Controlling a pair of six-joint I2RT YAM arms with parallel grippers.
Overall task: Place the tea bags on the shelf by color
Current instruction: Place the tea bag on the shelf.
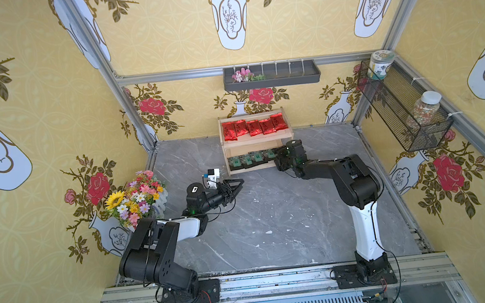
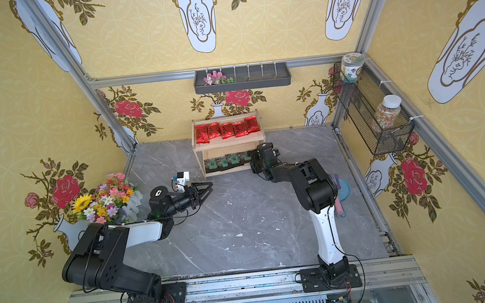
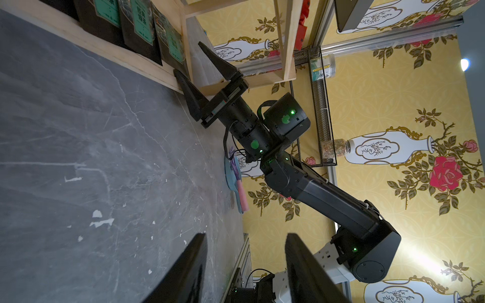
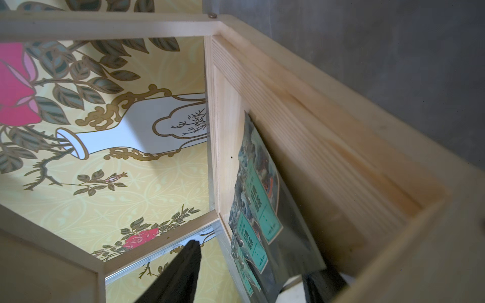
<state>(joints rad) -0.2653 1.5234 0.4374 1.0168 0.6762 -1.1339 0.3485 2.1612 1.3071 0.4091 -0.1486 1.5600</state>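
The wooden shelf point(image 1: 252, 141) point(image 2: 228, 144) stands against the back wall. Several red tea bags point(image 1: 254, 126) point(image 2: 227, 129) lie in a row on its upper tier. Several black tea bags with green labels point(image 1: 248, 159) point(image 2: 225, 161) point(image 3: 136, 26) line the lower tier. My right gripper point(image 1: 277, 154) point(image 3: 189, 59) is at the right end of the lower tier, jaws open. In the right wrist view the nearest black tea bag point(image 4: 259, 194) leans on the wooden rim point(image 4: 328, 131) between the spread fingers point(image 4: 183, 270). My left gripper point(image 1: 235, 187) point(image 3: 246, 236) hangs open and empty over the table.
A flower bouquet point(image 1: 136, 199) stands at the left wall. A dark wall tray point(image 1: 272, 75) hangs above the shelf. A wire basket point(image 1: 404, 109) holding two jars is on the right wall. A blue and pink object point(image 2: 341, 194) lies by the right wall.
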